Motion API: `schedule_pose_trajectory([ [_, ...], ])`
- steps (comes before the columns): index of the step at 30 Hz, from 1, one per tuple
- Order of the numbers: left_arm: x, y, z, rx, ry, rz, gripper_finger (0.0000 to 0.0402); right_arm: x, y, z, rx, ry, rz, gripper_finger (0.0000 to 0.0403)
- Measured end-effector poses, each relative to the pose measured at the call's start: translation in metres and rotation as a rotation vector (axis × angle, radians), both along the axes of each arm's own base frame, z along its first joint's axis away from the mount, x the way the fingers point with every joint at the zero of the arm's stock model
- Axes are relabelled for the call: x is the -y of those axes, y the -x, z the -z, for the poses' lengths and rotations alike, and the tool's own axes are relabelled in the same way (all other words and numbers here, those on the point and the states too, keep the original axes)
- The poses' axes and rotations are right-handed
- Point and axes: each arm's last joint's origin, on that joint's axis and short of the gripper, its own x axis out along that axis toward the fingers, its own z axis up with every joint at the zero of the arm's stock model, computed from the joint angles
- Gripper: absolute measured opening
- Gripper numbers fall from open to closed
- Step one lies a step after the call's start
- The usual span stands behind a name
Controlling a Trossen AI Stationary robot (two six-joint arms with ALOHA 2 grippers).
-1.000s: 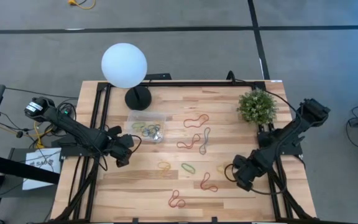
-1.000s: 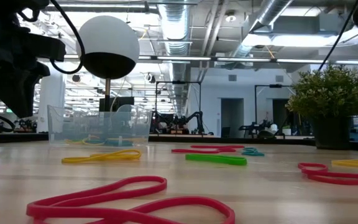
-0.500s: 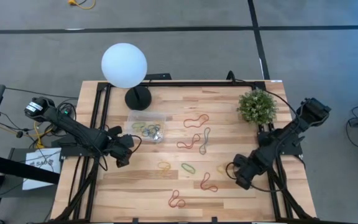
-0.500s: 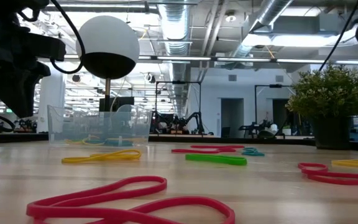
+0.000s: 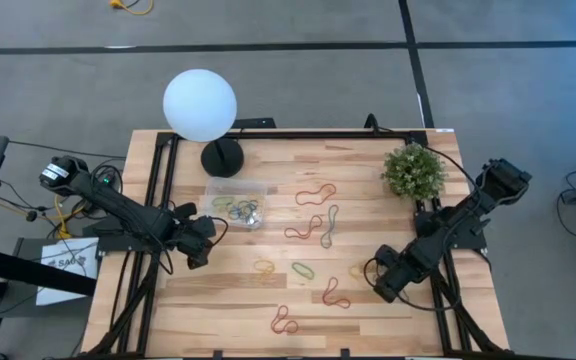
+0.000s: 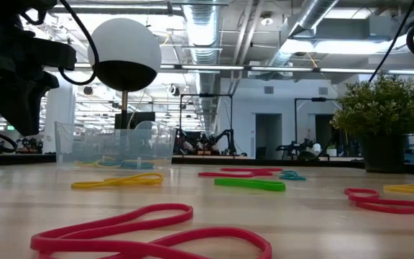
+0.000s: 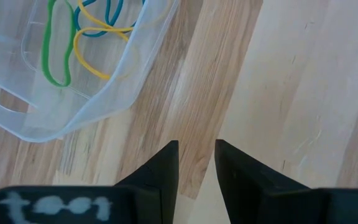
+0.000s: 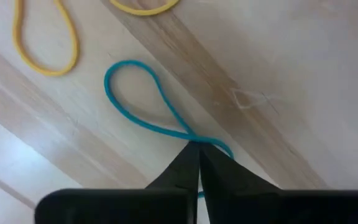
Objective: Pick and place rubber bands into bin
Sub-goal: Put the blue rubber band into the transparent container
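Observation:
Several rubber bands lie flat on the wooden table: red ones [image 5: 315,194] [image 5: 334,293] [image 5: 284,320], a green one [image 5: 303,269], a yellow one [image 5: 264,267]. The clear bin [image 5: 236,200] stands in front of the lamp base and holds several bands [image 7: 55,56]. My right gripper [image 5: 383,285] is low at the right near side, shut on a teal band [image 8: 108,81]. My left gripper [image 5: 200,250] hovers left of the bin's near corner [image 7: 123,81], its fingers [image 7: 166,165] a narrow gap apart and empty. My right gripper pinches the teal band between its two fingertips at the spot where the loop's two strands cross [image 8: 180,137]. The fingers come from above, pointing down. The loop's larger part lies flat on the wood ahead of the fingers.
A white globe lamp [image 5: 200,104] on a black round base [image 5: 222,157] stands at the far left, and a small potted plant [image 5: 413,170] at the far right. Two yellow bands [image 8: 45,43] lie near the teal one. Bare wood lies at the table's near left.
My right gripper has shifted a little toward the table's left. My left arm has kept still.

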Motion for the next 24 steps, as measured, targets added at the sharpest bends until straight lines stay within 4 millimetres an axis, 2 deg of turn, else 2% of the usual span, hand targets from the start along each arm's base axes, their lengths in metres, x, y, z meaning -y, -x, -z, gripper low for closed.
schedule_pose_trajectory([
  [4, 0.000, 0.000, 0.000, -0.002, -0.001, 0.005, 0.0095, -0.003, -0.004, -0.008, 0.033, 0.023, 0.054, 0.0002],
  [6, 0.000, 0.000, 0.000, -0.004, -0.006, 0.019, 0.0095, -0.003, -0.011, -0.015, 0.103, 0.096, 0.064, 0.0001],
  [9, 0.000, 0.000, 0.000, -0.004, -0.018, 0.031, 0.0095, -0.009, -0.027, -0.036, 0.252, 0.142, 0.073, 0.0001],
  [13, -0.001, 0.000, 0.000, 0.004, -0.043, 0.034, 0.0095, -0.013, -0.050, -0.068, 0.429, 0.222, -0.018, 0.0000],
  [19, -0.001, 0.000, 0.000, 0.001, -0.048, 0.049, 0.0095, -0.004, -0.089, -0.115, 0.734, 0.502, -0.071, 0.0000],
  [24, -0.001, 0.000, 0.000, 0.001, -0.048, 0.048, 0.0095, 0.018, -0.128, -0.137, 0.939, 0.695, -0.082, 0.0000],
])
